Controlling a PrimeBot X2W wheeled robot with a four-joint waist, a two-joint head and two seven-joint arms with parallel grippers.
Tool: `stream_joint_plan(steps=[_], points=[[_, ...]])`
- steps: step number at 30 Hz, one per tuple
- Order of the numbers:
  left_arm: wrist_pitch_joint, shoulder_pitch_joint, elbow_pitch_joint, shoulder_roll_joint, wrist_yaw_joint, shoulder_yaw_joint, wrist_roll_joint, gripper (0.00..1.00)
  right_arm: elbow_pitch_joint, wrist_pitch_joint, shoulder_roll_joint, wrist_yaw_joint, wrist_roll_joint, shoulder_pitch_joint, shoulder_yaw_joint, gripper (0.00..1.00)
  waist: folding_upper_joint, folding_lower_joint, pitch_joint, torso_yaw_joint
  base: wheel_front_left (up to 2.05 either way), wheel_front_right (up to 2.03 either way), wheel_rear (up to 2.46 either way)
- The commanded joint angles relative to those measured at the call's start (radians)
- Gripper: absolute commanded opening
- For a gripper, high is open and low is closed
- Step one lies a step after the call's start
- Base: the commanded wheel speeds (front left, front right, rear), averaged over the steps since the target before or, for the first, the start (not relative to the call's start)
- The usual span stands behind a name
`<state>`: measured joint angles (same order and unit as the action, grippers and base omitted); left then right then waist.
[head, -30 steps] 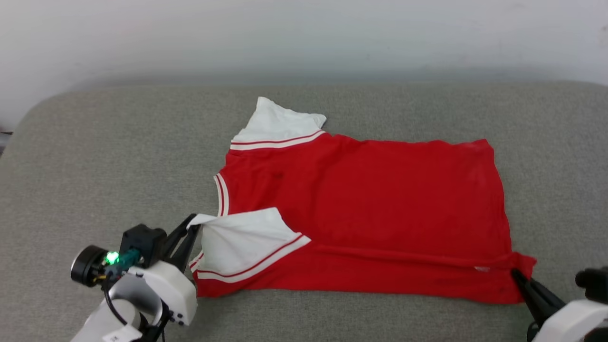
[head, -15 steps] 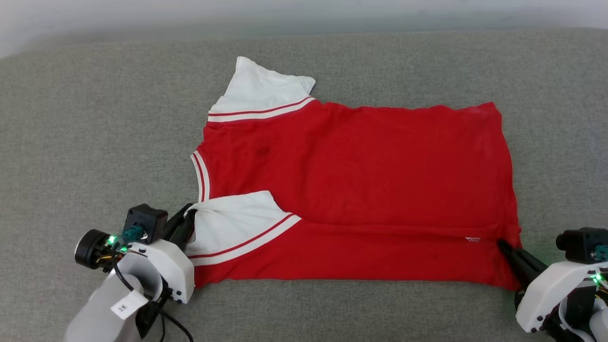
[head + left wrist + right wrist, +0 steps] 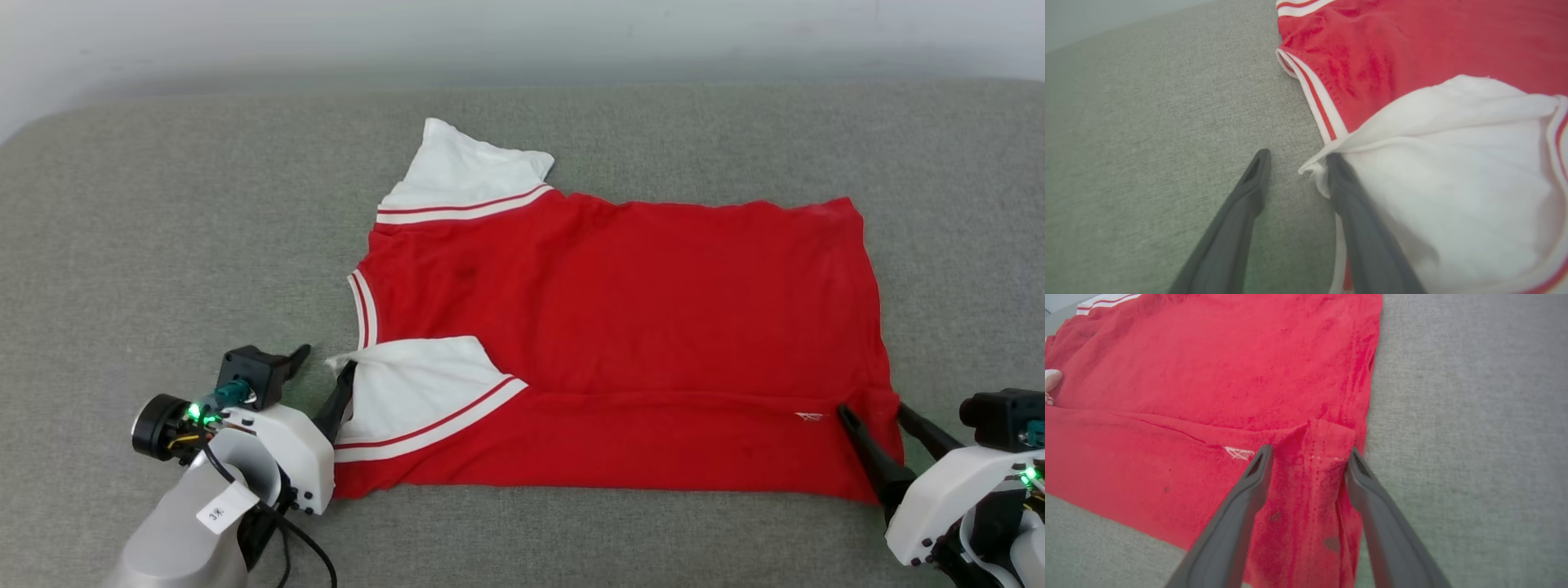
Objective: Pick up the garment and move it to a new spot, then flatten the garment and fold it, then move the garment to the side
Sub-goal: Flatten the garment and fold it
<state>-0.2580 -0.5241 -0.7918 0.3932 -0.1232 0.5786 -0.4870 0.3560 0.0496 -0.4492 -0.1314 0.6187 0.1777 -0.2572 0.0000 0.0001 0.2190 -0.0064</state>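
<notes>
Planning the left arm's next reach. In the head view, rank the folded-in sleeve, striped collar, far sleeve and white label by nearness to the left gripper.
1. Folded-in sleeve, against the left gripper.
2. Striped collar, just beyond it.
3. Far sleeve, at the back edge.
4. White label, far right by the hem.

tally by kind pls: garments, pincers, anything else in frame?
garment: 1 (red, white sleeves)
pincers: 2, left pincer and right pincer, both open
grey padded surface: 1
Total: 4
</notes>
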Motion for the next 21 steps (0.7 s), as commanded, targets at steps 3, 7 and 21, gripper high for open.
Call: stream_joint_plan(steps=[3,7,21], points=[[-0.007,-0.022,0.018,0.012,-0.004,-0.013,-0.016,1.00,-0.028,-0.016,0.006,0.001,-0.007,-0.025,0.021,1.00,0.0000,-0.0001,-0.038,0.020,0.00,0.00,0.00],[0.008,-0.040,0.073,0.042,-0.004,-0.001,-0.020,1.00,-0.069,-0.014,0.004,0.001,-0.018,-0.047,0.044,1.00,0.0000,-0.0001,-0.067,0.038,0.00,0.00,0.00],[0.576,-0.111,0.360,0.206,-0.006,0.179,-0.327,1.00,-0.128,0.025,0.042,0.001,-0.063,-0.086,0.084,1.00,0.0000,-0.0001,-0.115,0.078,0.00,0.00,0.00]])
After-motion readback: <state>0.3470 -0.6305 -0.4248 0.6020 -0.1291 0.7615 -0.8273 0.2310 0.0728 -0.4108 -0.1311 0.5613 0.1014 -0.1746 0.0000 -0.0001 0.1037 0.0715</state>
